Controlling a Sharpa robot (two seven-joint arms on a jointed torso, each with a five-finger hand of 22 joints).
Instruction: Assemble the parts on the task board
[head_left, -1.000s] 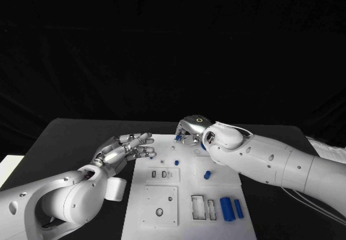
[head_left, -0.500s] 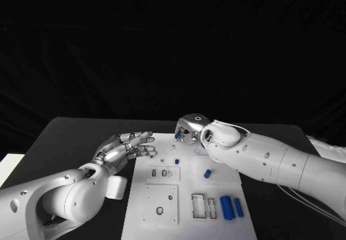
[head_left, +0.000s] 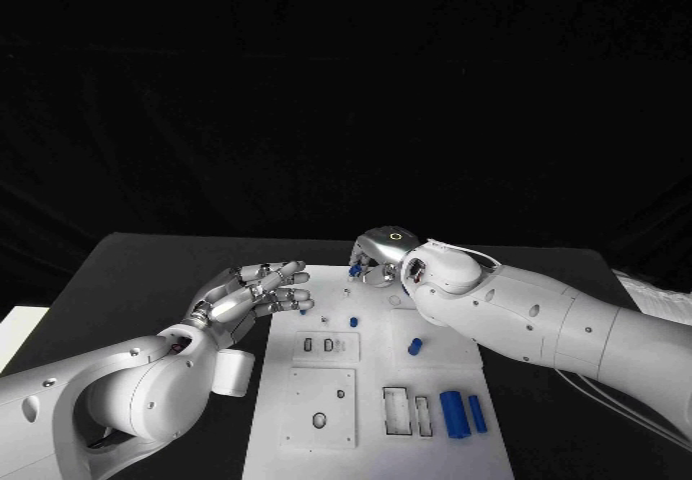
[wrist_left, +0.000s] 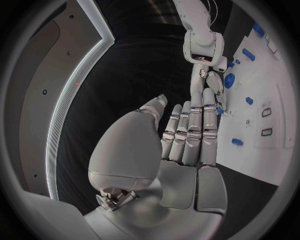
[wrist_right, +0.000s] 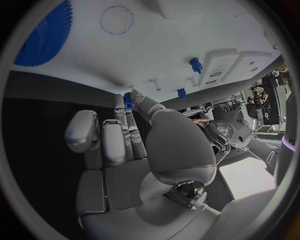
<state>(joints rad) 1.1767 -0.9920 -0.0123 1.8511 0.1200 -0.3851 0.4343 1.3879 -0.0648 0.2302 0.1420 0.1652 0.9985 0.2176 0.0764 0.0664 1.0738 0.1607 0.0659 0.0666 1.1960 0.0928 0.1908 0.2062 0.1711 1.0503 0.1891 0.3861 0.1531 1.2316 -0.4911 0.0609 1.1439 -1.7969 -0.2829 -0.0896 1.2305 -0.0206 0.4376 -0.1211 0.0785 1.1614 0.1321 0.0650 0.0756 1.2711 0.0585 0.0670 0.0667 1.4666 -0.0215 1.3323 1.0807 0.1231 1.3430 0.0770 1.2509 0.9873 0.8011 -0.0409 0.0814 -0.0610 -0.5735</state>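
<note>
Peg (head_left: 355, 270) upright, pinched by right hand (head_left: 379, 258).

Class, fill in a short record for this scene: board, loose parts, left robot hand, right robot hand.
board: white task board on the black table
loose parts: two long blue parts at the board's near right; small blue part mid-board
left robot hand: left robot hand by the board's left edge, fingers apart, holding nothing
right robot hand: right robot hand at the board's far end, pinching a small blue piece

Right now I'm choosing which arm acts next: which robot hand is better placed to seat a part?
The right robot hand: it already pinches a small blue part above the task board's far end. The left robot hand is open beside the board, holding nothing.
</note>
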